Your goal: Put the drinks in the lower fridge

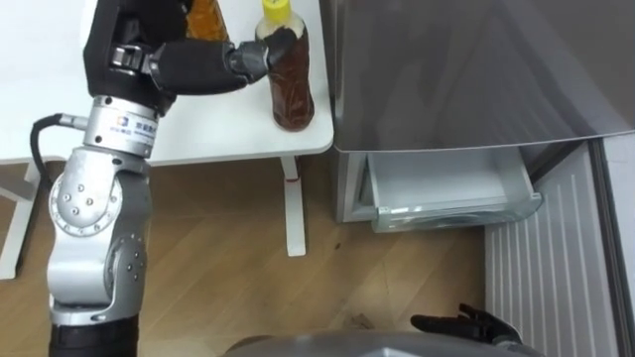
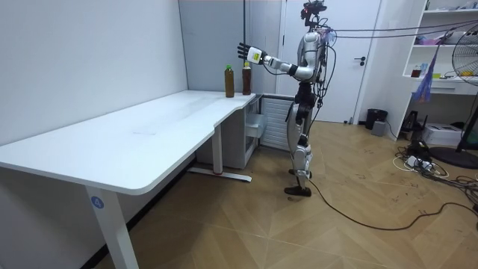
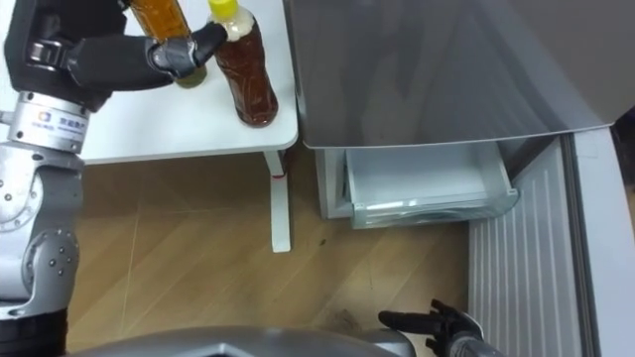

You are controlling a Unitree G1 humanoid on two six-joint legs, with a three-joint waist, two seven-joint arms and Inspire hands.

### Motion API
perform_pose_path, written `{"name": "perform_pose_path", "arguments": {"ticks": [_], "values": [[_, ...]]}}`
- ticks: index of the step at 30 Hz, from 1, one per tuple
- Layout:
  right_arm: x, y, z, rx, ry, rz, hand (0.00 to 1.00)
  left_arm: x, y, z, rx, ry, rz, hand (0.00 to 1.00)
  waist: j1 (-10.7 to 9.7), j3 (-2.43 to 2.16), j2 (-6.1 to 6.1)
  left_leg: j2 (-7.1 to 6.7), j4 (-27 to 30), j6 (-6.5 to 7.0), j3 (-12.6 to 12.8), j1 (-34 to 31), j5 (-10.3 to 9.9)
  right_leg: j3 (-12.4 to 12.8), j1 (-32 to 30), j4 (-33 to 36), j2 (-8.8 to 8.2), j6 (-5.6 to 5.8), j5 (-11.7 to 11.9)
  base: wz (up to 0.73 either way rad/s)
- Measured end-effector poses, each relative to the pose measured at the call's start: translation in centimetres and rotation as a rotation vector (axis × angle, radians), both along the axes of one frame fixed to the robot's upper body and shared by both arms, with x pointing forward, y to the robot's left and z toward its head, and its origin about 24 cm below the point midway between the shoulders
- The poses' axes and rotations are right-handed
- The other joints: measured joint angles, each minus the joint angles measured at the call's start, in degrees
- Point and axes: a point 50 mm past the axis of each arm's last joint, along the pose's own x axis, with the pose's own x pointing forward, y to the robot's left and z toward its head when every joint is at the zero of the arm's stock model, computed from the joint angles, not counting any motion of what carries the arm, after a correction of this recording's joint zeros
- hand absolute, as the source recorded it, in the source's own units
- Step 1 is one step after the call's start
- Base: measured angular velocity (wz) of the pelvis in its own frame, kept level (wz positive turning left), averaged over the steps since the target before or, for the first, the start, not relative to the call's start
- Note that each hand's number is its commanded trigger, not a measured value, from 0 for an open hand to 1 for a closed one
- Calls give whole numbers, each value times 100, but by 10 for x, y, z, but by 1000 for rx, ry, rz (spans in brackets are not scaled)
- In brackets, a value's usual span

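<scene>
Two drink bottles stand at the table's far corner beside the fridge. One holds brown tea and has a yellow cap [image 1: 290, 84]. The other holds orange-brown drink [image 1: 206, 18] and is partly hidden behind my left hand [image 1: 193, 65]. That hand is stretched out over the table with straight fingers, and its thumb's tip shows over the yellow-capped bottle's neck. In the room view the left hand [image 2: 243, 51] is spread open just above the bottles [image 2: 246, 78]. The right hand [image 1: 466, 322] hangs low in front of the fridge, fingers relaxed and holding nothing. The lower fridge drawer [image 1: 446, 190] is pulled out.
The grey fridge body [image 1: 466, 69] stands right of the white table [image 1: 228, 139]. Its open door, with a ribbed white inner side [image 1: 556, 258], is at the far right. A white table leg [image 1: 294, 213] stands on the wooden floor. I stand facing the fridge at the table's end.
</scene>
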Motion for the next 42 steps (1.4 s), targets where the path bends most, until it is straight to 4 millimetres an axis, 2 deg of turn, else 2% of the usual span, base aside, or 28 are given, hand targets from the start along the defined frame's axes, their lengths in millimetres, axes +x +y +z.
{"name": "perform_pose_path", "arguments": {"ticks": [6,9,16,23,35,42], "values": [[1,1,0,7,11,-1,0,1,0,-4,3,20,-10,0,-75,-3,9,0,-7,0,12,13,0,10,4,2,1,0,0,-1],[1,1,0,8,13,-2,0,4,2,-20,-4,95,-11,0,-86,-4,11,3,-7,0,26,23,0,23,2,10,4,-2,2,-1],[1,1,0,15,16,0,0,3,-2,-31,-7,142,-36,0,-96,-4,7,6,-17,0,26,35,0,26,-2,27,7,-3,2,0],[2,1,0,18,20,-1,0,5,0,-52,-14,243,-43,0,-95,-1,-27,9,-43,0,91,81,0,77,-12,47,7,-2,1,-3],[2,1,0,17,21,-2,0,5,-1,-53,-14,251,-62,0,-97,-14,-34,14,-54,0,162,106,0,156,-29,72,8,-2,1,-2],[3,0,0,19,25,-3,0,4,1,-74,-28,346,-45,0,-103,-22,-21,17,-78,0,165,102,0,159,-42,71,15,-2,2,0]]}}
